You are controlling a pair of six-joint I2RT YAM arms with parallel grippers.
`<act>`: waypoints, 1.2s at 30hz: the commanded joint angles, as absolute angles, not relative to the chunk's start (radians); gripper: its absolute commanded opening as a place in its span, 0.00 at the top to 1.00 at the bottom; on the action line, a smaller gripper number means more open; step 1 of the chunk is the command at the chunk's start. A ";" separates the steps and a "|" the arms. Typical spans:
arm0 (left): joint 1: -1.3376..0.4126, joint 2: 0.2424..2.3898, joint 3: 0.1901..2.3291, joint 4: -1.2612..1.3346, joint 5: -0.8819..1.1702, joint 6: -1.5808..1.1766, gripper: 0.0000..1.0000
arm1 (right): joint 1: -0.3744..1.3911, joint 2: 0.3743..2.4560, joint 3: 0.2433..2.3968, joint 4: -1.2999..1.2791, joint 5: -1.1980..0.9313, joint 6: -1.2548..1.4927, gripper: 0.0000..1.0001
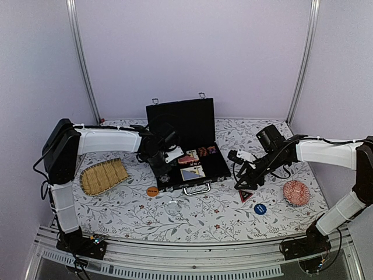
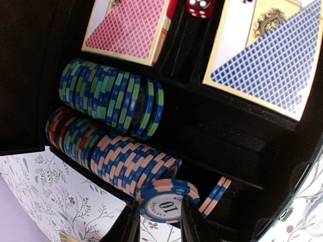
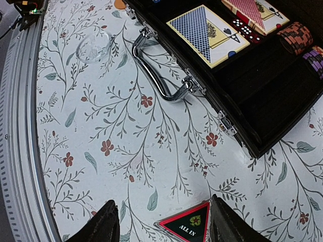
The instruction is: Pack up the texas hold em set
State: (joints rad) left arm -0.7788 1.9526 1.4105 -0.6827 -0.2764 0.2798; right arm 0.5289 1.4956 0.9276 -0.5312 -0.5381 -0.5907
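Note:
The black case (image 1: 198,119) lies open at mid-table. In the left wrist view its slots hold rows of blue-green chips (image 2: 111,96) and blue-peach chips (image 2: 121,161), a red-backed deck (image 2: 128,30), a blue-backed deck (image 2: 267,60) and red dice (image 2: 198,7). My left gripper (image 2: 160,222) is part open over a blue-peach "10" chip (image 2: 164,201) at the near end of the front chip row. My right gripper (image 3: 161,224) is open low over the table, right of the case, with a triangular "ALL IN" marker (image 3: 189,227) lying between its fingers.
A woven straw tray (image 1: 104,176) lies left of the case and a red patterned bowl (image 1: 296,192) at the right. An orange disc (image 1: 152,191), a blue disc (image 1: 260,209) and a clear disc (image 3: 93,48) lie on the cloth in front of the case. The silver handle (image 3: 161,75) juts forward.

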 commanded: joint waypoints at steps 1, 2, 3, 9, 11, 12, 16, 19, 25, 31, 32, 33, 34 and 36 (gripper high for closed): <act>-0.785 1.913 1.395 -0.663 -0.291 0.263 0.72 | 0.523 1.512 0.924 -0.546 -0.564 -0.589 0.38; -0.788 1.906 1.392 -0.661 -0.281 0.265 0.72 | 0.524 1.511 0.923 -0.545 -0.565 -0.589 0.38; -0.790 1.900 1.390 -0.660 -0.272 0.264 0.73 | 0.523 1.511 0.923 -0.546 -0.565 -0.589 0.38; -0.805 1.874 1.377 -0.656 -0.254 0.250 0.80 | 0.523 1.513 0.925 -0.546 -0.566 -0.591 0.38; -0.812 1.868 1.380 -0.657 -0.254 0.241 0.81 | 0.524 1.514 0.925 -0.548 -0.567 -0.591 0.38; -0.815 1.862 1.381 -0.656 -0.253 0.236 0.81 | 0.524 1.513 0.924 -0.547 -0.567 -0.591 0.38; -0.820 1.839 1.385 -0.661 -0.154 0.215 0.88 | 0.523 1.513 0.925 -0.549 -0.568 -0.592 0.38; -0.818 1.853 1.385 -0.707 -0.057 0.191 1.00 | 0.523 1.511 0.924 -0.549 -0.567 -0.593 0.38; -0.812 1.897 1.363 -0.742 -0.029 0.157 1.00 | 0.523 1.511 0.924 -0.550 -0.569 -0.592 0.38; -0.788 1.927 1.351 -0.711 -0.026 0.155 1.00 | 0.523 1.509 0.922 -0.552 -0.569 -0.595 0.38; -0.782 1.934 1.353 -0.710 -0.028 0.153 1.00 | 0.523 1.509 0.921 -0.551 -0.568 -0.594 0.38; -0.778 1.943 1.358 -0.709 -0.028 0.155 1.00 | 0.523 1.508 0.921 -0.552 -0.569 -0.595 0.38; -0.773 1.951 1.361 -0.705 -0.026 0.157 1.00 | 0.524 1.508 0.921 -0.552 -0.567 -0.594 0.38; -0.765 1.956 1.367 -0.698 -0.020 0.166 1.00 | 0.524 1.508 0.920 -0.551 -0.567 -0.595 0.38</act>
State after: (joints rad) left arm -0.7910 1.9316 1.3602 -0.7170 -0.0383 0.1638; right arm 0.5289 1.5013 0.9276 -0.5411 -0.5537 -0.5907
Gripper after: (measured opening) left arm 0.004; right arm 0.620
